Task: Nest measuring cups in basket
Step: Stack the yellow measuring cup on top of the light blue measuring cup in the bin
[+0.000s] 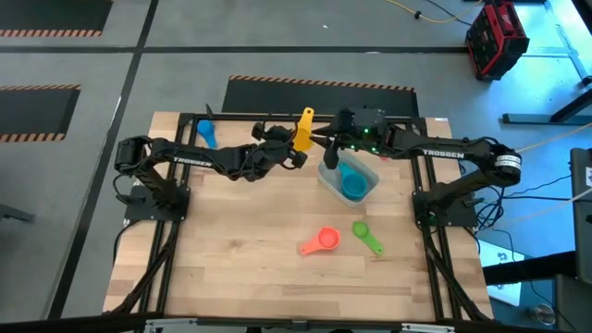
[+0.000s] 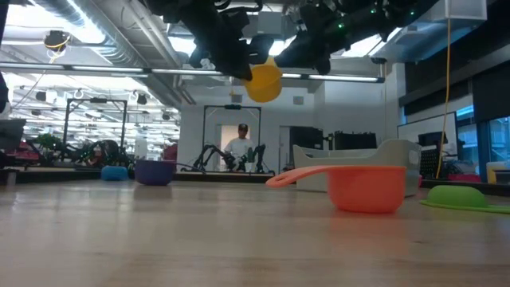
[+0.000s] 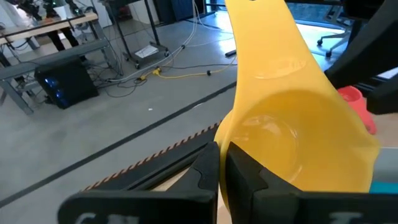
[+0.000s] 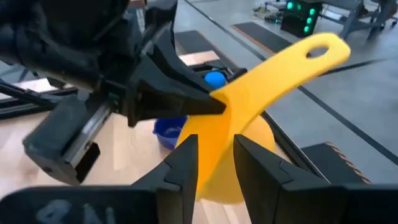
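A: Left gripper [image 1: 294, 148] is clamping the rim of the yellow measuring cup [image 1: 302, 131], holding it up in the air near the far edge of the table [image 1: 240, 268]. In the left wrist view its fingers [image 3: 208, 171] are pressed together on the cup's edge.

B: And the right gripper [image 1: 326, 141]?

A: It is sitting at the same cup from the other side, with its fingers [image 4: 186, 163] parted and straddling the yellow bowl; I am not seeing them pressing on it.

B: Where is the basket [image 1: 329, 182] lying?

A: Just below the right gripper on the table, holding the teal cup [image 1: 351, 179]. The orange cup [image 1: 320, 242] and the green cup [image 1: 366, 237] are resting near each other closer to the front edge, well apart from the basket. The blue cup [image 1: 206, 133] is lying at the far left corner, and the low view is showing a purple cup [image 2: 154, 171] back there too.
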You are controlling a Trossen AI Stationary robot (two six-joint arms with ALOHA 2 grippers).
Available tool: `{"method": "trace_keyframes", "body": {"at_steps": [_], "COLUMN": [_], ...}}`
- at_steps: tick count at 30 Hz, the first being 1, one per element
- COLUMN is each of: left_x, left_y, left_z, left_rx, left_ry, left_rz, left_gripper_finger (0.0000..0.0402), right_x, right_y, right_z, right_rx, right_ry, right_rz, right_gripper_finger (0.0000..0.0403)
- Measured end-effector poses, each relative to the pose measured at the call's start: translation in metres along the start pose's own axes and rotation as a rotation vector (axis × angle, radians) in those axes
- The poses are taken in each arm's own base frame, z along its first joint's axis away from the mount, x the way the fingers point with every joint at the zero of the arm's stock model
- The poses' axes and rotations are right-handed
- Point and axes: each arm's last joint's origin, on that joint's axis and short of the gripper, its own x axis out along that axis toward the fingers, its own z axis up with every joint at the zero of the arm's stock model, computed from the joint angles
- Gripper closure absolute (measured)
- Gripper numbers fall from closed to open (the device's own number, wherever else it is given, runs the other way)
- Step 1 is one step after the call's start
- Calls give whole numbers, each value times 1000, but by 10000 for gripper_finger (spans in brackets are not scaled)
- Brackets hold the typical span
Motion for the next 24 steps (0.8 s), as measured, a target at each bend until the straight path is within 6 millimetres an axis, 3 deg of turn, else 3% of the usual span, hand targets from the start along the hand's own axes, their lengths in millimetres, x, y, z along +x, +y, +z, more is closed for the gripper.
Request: {"method": "trace_keyframes", "body": {"at_steps": [24], "left_x": [-10], "left_y": [-9], "left_z": [-3], "left_rx": [18], "left_ry": [1], "left_rz": [-41], "left_gripper_finger": [398], "right_x": [-4], "right_y": [-1], "right_z": [6], "right_rx": [133], "right_ry": [-50], "right_rz": [-19], "right_gripper_finger": [296]}}
